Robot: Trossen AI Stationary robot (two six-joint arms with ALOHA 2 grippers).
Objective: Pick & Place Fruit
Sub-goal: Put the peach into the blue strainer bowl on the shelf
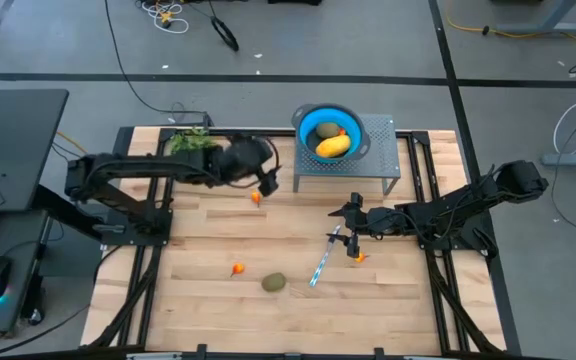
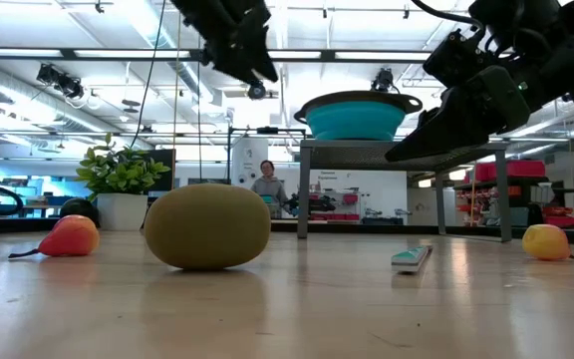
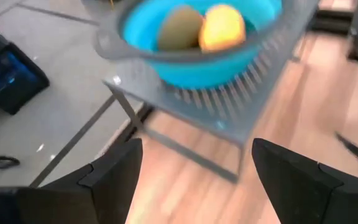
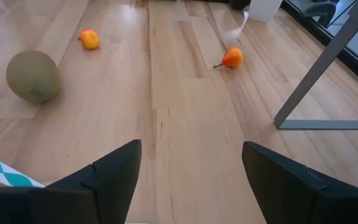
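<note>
Blue plastic colander [image 1: 329,131] on its grey rack already holds three fruits, so I hover my empty, open left gripper [image 1: 265,183] beside it, right gripper [image 1: 352,222] open above table strays.

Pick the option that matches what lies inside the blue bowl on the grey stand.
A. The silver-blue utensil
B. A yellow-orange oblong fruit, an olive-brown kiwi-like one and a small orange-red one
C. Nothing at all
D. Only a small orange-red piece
B: the high view shows the blue bowl on the grey stand holding the yellow-orange fruit beside an olive-brown kiwi and a small orange-red fruit; the left wrist view shows the first two too.
</note>
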